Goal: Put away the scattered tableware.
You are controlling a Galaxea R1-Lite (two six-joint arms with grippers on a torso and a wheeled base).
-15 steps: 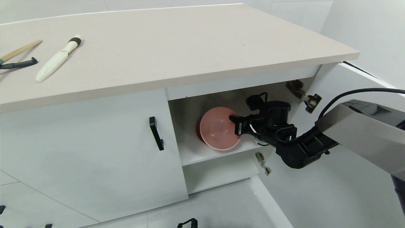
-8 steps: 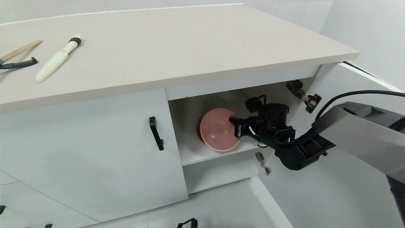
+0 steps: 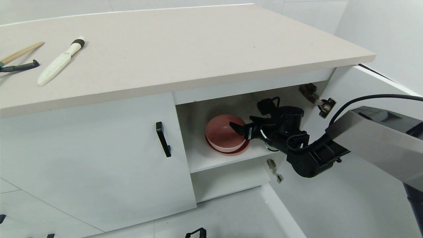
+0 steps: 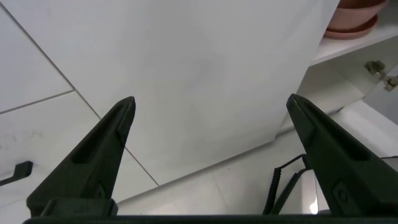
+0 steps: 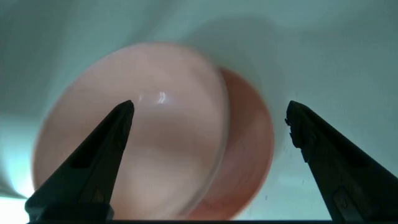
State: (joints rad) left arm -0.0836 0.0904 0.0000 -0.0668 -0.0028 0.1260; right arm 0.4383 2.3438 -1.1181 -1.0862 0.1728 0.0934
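- Judging by its sheen, the pink bowl is light, rigid and smooth, so expect it to slip in a pinch. If you regrip it, take the rim on the side nearest the opening, one finger inside and one outside.
- Your bowl sits level on the cabinet shelf, nested on a darker red dish. The right wrist view shows the bowl slightly off-centre on that dish.
- The right gripper is spread wide at the bowl's near rim and holds nothing.
- The left gripper hangs low facing the closed cabinet door, its fingers also wide apart and empty.
- Half a second ago the bowl was tipped up on edge, its inside facing you, with the right gripper pinching its rim. Now it lies flat and the fingers have let go.
- A white knife, chopsticks and a dark-handled utensil lie on the countertop. These are thin and stiff, and probably best taken across the middle.
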